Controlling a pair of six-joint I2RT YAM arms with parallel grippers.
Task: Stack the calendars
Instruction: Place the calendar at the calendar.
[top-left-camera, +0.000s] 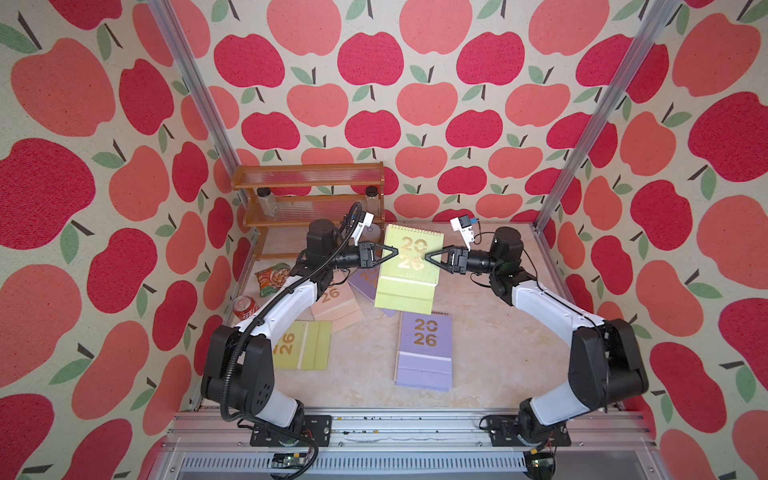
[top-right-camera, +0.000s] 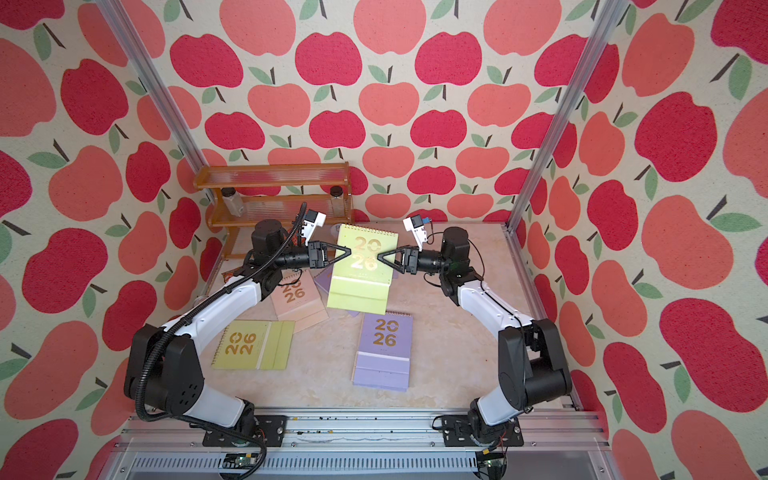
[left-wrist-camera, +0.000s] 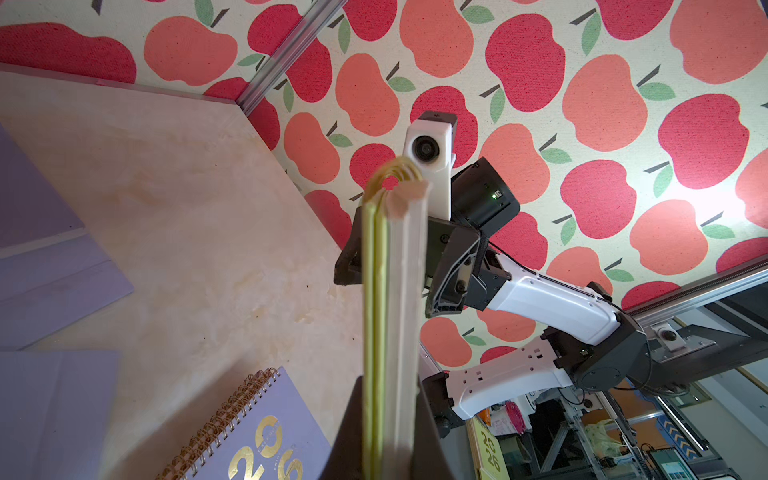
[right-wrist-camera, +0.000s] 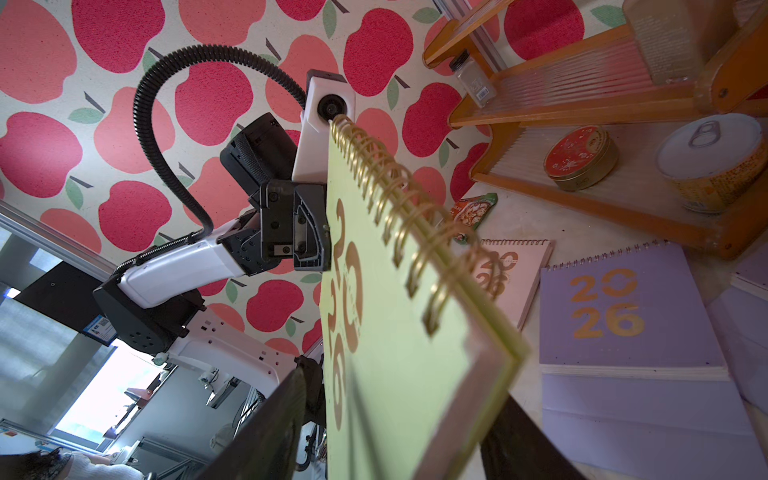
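While left gripper (top-left-camera: 395, 251) clamps yellow-green calendar (top-left-camera: 405, 289), right gripper (top-left-camera: 427, 257) straddles it, grip unclear, pink calendar (top-left-camera: 344, 309) partly hidden.

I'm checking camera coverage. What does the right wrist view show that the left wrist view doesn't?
Only the right wrist view: the wooden rack holding a red tin and a pull-tab can, the snack packet, a pink calendar, and the left end effector pinching the yellow-green calendar.
Only the left wrist view: the right end effector, its jaws standing either side of that calendar.
Both: the held yellow-green calendar, lilac calendars lying on the table, and the apple-print walls.
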